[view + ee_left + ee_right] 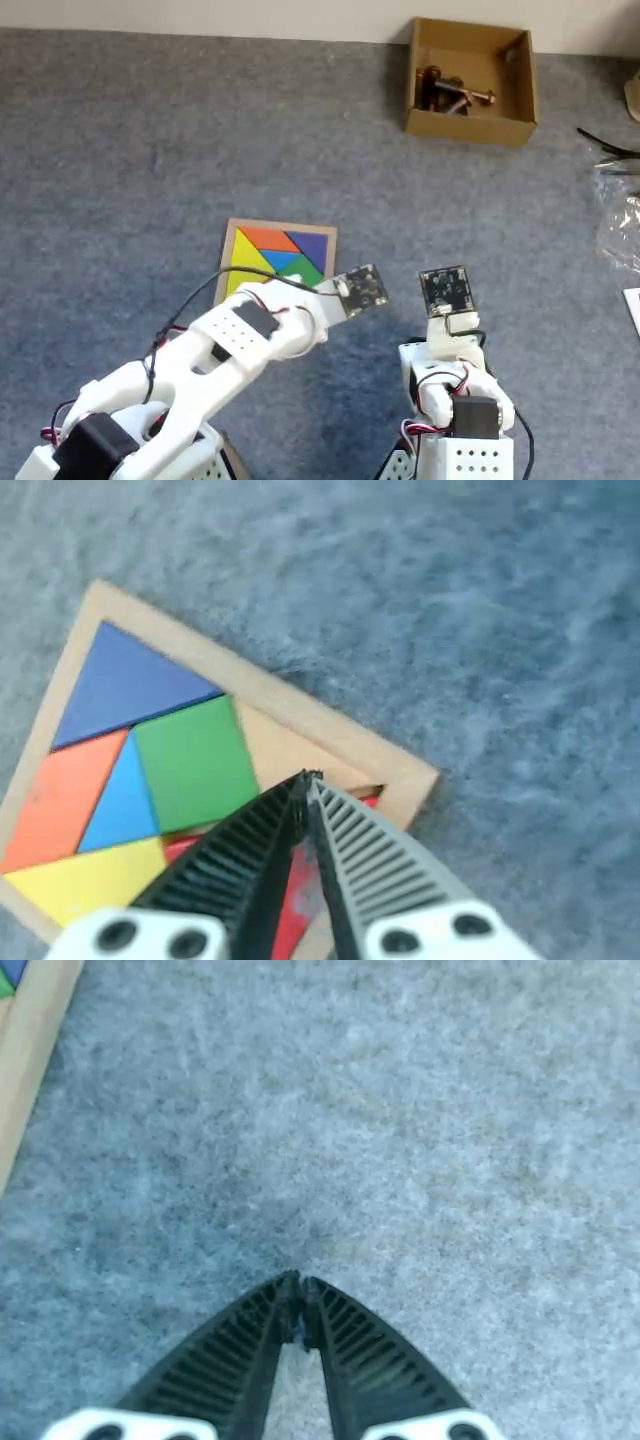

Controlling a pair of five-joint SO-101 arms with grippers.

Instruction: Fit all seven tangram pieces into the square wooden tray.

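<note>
1. The left arm (pixel 200 370) slants from the near left corner of the grey worktop (pixel 120 150) towards the square wooden tray (pixel 285 226), its wrist over the tray's near right corner.
2. The tray lies flat near the middle of the worktop. The left wrist view shows a blue triangle (pixel 125 685), an orange piece (pixel 60 800), a light blue triangle (pixel 120 805), a green square (pixel 195 760) and a yellow piece (pixel 90 880) inside it. A bare wooden patch (pixel 285 755) lies just beside the green square.
3. The left gripper (pixel 306 778) has its fingers pressed together with nothing between them. Their tips sit over the edge of the bare patch, and a red piece (pixel 180 845) lies partly hidden under them.
4. The right gripper (pixel 300 1282) also has its fingers closed and empty, over bare worktop well to the right of the tray.
5. A cardboard box (pixel 470 125) holding brown objects stands at the far right.
6. A clear plastic bag (pixel 620 230) lies at the right edge.
</note>
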